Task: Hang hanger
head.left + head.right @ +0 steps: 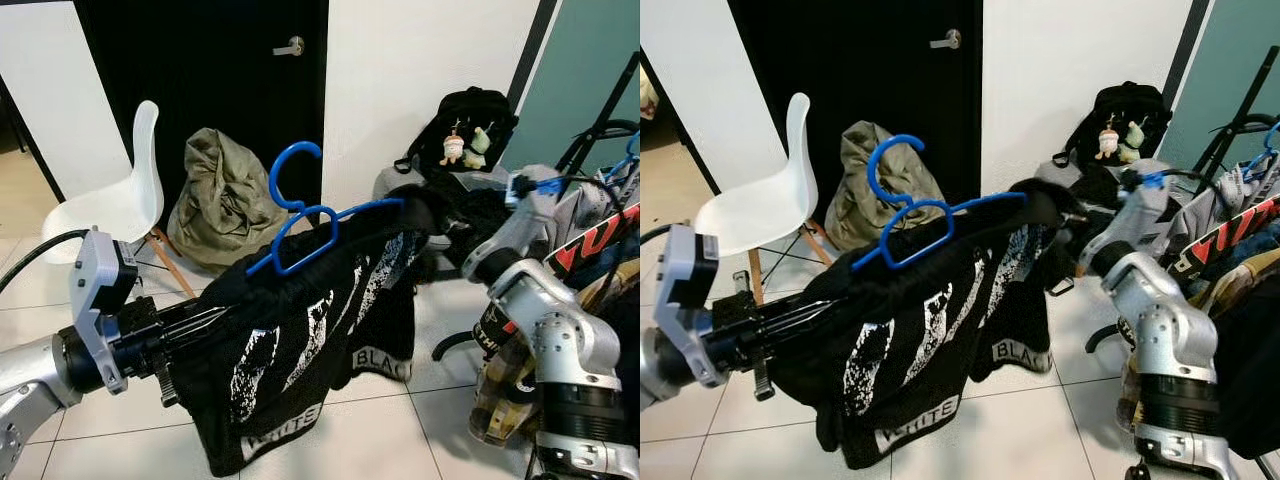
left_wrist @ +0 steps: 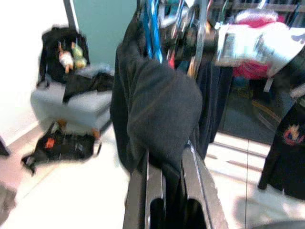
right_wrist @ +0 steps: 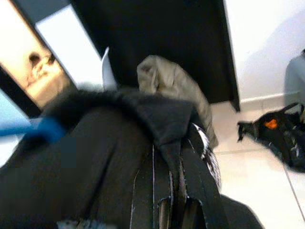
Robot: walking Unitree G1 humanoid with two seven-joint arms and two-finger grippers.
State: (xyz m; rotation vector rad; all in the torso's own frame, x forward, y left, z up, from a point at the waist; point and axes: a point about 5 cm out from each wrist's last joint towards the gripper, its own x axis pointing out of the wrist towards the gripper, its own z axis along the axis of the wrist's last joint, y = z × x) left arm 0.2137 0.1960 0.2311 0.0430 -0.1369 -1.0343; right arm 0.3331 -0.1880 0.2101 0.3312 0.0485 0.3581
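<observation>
A blue plastic hanger [image 1: 300, 215] carries a pair of black shorts with white print, held up in mid-air in front of me. My left gripper [image 1: 215, 320] is shut on the left end of the shorts' waistband; in the left wrist view its fingers [image 2: 193, 191] pinch the black cloth. My right gripper [image 1: 1065, 215] is shut on the right end of the shorts' waistband, and the cloth bunches between its fingers [image 3: 190, 191] in the right wrist view. The hanger's hook [image 1: 885, 165] points up and tilts left.
A clothes rack [image 1: 600, 130] with hung garments stands at the right. A white chair [image 1: 115, 205] and an olive bag [image 1: 225, 200] sit by the black door [image 1: 200, 70]. A black backpack [image 1: 465, 130] rests on a grey box [image 2: 71, 107].
</observation>
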